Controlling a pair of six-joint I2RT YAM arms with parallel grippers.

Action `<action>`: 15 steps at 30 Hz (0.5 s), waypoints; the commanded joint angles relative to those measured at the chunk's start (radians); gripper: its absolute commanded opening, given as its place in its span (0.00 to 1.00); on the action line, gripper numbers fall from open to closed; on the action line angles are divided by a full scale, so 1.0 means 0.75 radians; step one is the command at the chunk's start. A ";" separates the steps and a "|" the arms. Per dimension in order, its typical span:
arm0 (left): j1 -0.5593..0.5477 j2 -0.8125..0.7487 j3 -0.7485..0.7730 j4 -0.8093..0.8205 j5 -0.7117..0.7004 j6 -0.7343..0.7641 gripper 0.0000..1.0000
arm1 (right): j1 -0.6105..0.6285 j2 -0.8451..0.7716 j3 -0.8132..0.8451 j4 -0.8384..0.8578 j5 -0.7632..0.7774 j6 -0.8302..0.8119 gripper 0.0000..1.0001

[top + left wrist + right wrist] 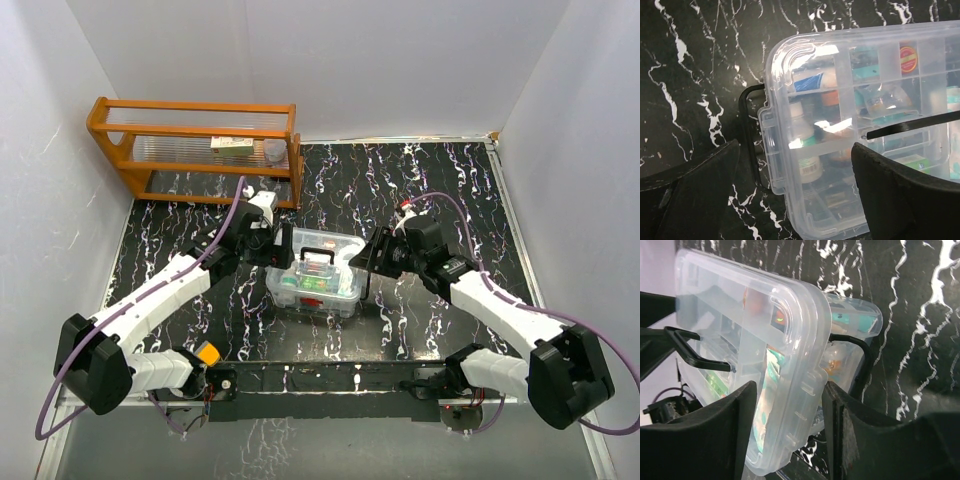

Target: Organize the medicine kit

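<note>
The medicine kit (318, 275) sits at the middle of the black marbled worktop (450, 190), between the 2 arms and well apart from the orange wooden rack (195, 105) at the far left corner. It is a clear box packed with small bottles and packets in divided compartments.

The left gripper (272, 247) hovers over the kit's left end. Its fingers (700, 185) are spread wide: 1 is over bare worktop beside the box, the other over the clear lid (850, 100). Neither is seen touching it. The thin dark handle (920, 122) stands up from the lid top.

The right gripper (374, 262) is at the kit's right end. In the right wrist view its 2 fingers (725, 415) are closing around the lid's end rim, and the lid sits offset above the box base (860, 315).
</note>
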 commanded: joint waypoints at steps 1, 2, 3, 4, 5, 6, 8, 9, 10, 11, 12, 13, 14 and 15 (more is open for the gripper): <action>0.008 0.005 -0.038 -0.013 -0.114 -0.089 0.88 | 0.001 0.086 -0.084 0.171 -0.145 0.035 0.47; 0.010 0.006 -0.046 -0.016 -0.136 -0.102 0.84 | 0.002 0.104 -0.089 0.212 -0.175 0.049 0.45; 0.012 0.008 -0.054 -0.019 -0.158 -0.118 0.80 | 0.001 0.125 -0.086 0.247 -0.197 0.058 0.43; 0.015 0.007 -0.065 -0.018 -0.178 -0.131 0.75 | 0.002 0.147 -0.078 0.272 -0.210 0.058 0.41; 0.021 0.005 -0.081 -0.013 -0.189 -0.139 0.71 | 0.002 0.177 -0.063 0.287 -0.214 0.051 0.40; 0.027 0.003 -0.100 -0.002 -0.198 -0.150 0.67 | 0.001 0.200 -0.050 0.301 -0.214 0.039 0.40; 0.050 -0.004 -0.138 0.021 -0.197 -0.165 0.62 | 0.001 0.254 -0.019 0.322 -0.212 0.013 0.40; 0.064 -0.005 -0.151 0.025 -0.201 -0.175 0.61 | 0.001 0.282 -0.004 0.332 -0.212 0.002 0.40; 0.075 -0.006 -0.163 0.025 -0.211 -0.184 0.59 | 0.001 0.307 0.012 0.340 -0.212 -0.012 0.40; 0.091 -0.006 -0.169 0.023 -0.218 -0.193 0.59 | 0.002 0.327 0.027 0.339 -0.202 -0.024 0.40; 0.107 -0.009 -0.173 0.022 -0.219 -0.199 0.58 | 0.000 0.339 0.041 0.330 -0.181 -0.033 0.41; 0.112 -0.013 -0.172 0.018 -0.221 -0.201 0.58 | 0.002 0.343 0.056 0.313 -0.152 -0.037 0.44; 0.117 -0.023 -0.171 0.016 -0.224 -0.201 0.59 | 0.002 0.337 0.070 0.284 -0.118 -0.039 0.46; 0.120 -0.030 -0.165 0.011 -0.225 -0.199 0.60 | 0.001 0.322 0.075 0.272 -0.091 -0.040 0.48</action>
